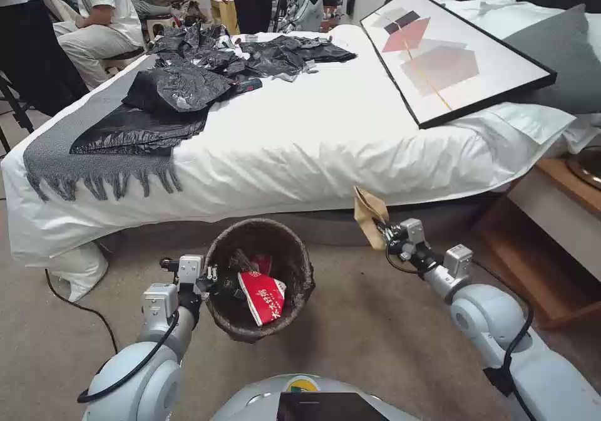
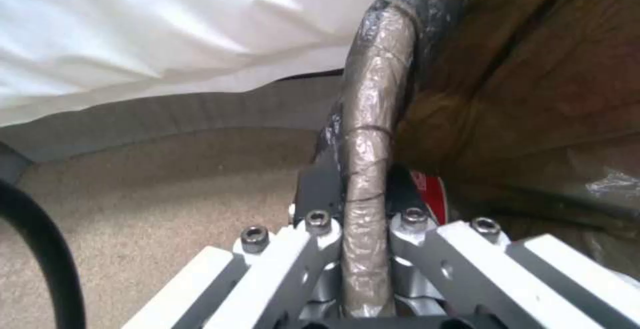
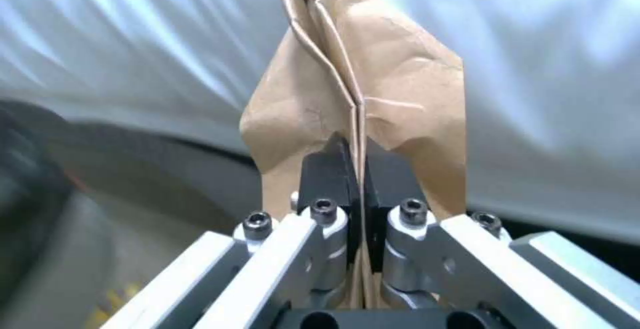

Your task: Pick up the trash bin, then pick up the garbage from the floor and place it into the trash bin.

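Bin [image 1: 260, 280] rim in L gripper [image 2: 360, 189]; tan paper [image 3: 360, 99] in R gripper [image 3: 360, 169].

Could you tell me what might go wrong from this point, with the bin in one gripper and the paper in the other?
1. The left gripper pinches only the bag-wrapped rim of the trash bin; the film could slip, or the bin could tilt and spill the red carton.
2. The right gripper holds the tan paper by its lower edge, off to the bin's side; released there, it would likely miss.
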Robot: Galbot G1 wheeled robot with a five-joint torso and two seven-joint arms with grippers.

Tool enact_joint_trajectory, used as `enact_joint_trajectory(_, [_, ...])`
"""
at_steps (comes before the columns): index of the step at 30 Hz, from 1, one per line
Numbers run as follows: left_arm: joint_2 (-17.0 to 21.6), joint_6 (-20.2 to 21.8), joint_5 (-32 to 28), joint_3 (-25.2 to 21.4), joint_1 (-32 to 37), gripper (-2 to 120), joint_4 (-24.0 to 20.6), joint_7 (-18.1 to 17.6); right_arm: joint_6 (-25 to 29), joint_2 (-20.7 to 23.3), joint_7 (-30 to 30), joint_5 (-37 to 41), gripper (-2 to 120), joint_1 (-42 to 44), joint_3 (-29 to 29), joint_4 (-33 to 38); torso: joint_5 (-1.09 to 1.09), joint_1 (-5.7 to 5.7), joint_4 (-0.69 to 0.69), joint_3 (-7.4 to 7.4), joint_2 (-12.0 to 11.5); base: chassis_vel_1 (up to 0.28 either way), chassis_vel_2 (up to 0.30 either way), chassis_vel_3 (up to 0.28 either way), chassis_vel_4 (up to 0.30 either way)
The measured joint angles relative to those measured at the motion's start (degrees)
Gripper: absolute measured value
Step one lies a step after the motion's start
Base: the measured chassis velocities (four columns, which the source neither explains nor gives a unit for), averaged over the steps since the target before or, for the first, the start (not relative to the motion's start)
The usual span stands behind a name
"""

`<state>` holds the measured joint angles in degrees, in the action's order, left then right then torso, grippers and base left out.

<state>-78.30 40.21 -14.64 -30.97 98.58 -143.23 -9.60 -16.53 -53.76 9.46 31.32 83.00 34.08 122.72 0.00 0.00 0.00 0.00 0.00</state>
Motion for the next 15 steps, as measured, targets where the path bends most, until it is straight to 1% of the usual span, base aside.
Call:
enact_joint_trajectory(1, [0.05, 0.02, 0.01, 0.0, 0.02, 2, 0.0, 0.01, -1.12, 0.5, -0.19, 1.43, 0, -0.79, -0.67, 3.37, -0.01, 0.0, -0.01, 0.0, 0.0, 0.0, 0.0, 0.0, 0.0])
enact_joint_trajectory(2, [0.09, 0.02, 0.01, 0.0, 0.02, 2, 0.0, 0.01, -1.6, 0.81, -0.18, 2.09, 0, -1.33, -1.4, 4.94, 0.0, 0.0, 0.0, 0.0, 0.0, 0.0, 0.0, 0.0, 0.0])
enact_joint_trajectory(3, [0.09, 0.02, 0.01, 0.0, 0.02, 2, 0.0, 0.01, -1.6, 0.81, -0.18, 2.09, 0, -1.33, -1.4, 4.94, 0.0, 0.0, 0.0, 0.0, 0.0, 0.0, 0.0, 0.0, 0.0])
enact_joint_trajectory(5, [0.11, 0.03, 0.01, 0.0, 0.01, 2, 0.0, -0.02, -2.66, 1.52, -0.5, 3.49, 0, -2.89, -3.66, 7.6, -0.02, 0.0, 0.0, 0.0, 0.0, 0.0, 0.0, 0.0, 0.0])
enact_joint_trajectory(7, [0.12, 0.03, 0.01, 0.0, 0.01, 2, 0.0, -0.02, -2.93, 1.73, -0.74, 3.89, 0, -3.43, -4.43, 8.18, 0.0, 0.0, 0.01, 0.0, 0.0, 0.0, 0.0, 0.0, 0.0])
enact_joint_trajectory(9, [0.22, 0.03, 0.0, -0.01, 0.04, 2, 0.0, -0.06, -3.68, 2.42, -1.62, 4.92, 0, -5.86, -7.8, 9.5, -0.02, 0.0, 0.0, 0.0, 0.0, 0.0, 0.0, 0.0, 0.0])
enact_joint_trajectory(11, [0.31, 0.03, -0.01, -0.01, 0.06, 2, 0.0, -0.07, -3.9, 2.58, -1.87, 5.1, 0, -6.82, -8.94, 9.62, 0.0, 0.0, 0.0, 0.0, 0.0, 0.0, 0.0, 0.0, 0.0])
enact_joint_trajectory(12, [0.68, 0.03, -0.04, -0.08, 0.14, 2, 0.0, -0.12, -4.38, 2.88, -2.37, 5.47, 0, -9.25, -11.8, 9.66, -0.01, 0.0, 0.01, 0.0, 0.0, 0.0, 0.0, 0.0, 0.0])
enact_joint_trajectory(13, [0.84, 0.03, -0.04, -0.16, 0.18, 2, 0.0, -0.13, -4.56, 3.0, -2.51, 5.68, 0, -10.32, -12.98, 9.66, -0.01, 0.0, 0.0, 0.0, 0.0, 0.0, 0.0, 0.0, 0.0])
enact_joint_trajectory(14, [0.84, 0.03, -0.04, -0.16, 0.18, 2, 0.0, -0.13, -4.56, 3.0, -2.51, 5.68, 0, -10.32, -12.98, 9.66, -0.01, 0.0, 0.0, 0.0, 0.0, 0.0, 0.0, 0.0, 0.0])
enact_joint_trajectory(15, [1.0, 0.04, -0.07, -0.26, 0.24, 2, 0.0, -0.14, -4.99, 3.17, -2.53, 6.0, 0, -11.73, -14.57, 9.66, 0.0, 0.0, 0.0, 0.0, 0.0, 0.0, 0.0, 0.0, 0.0])
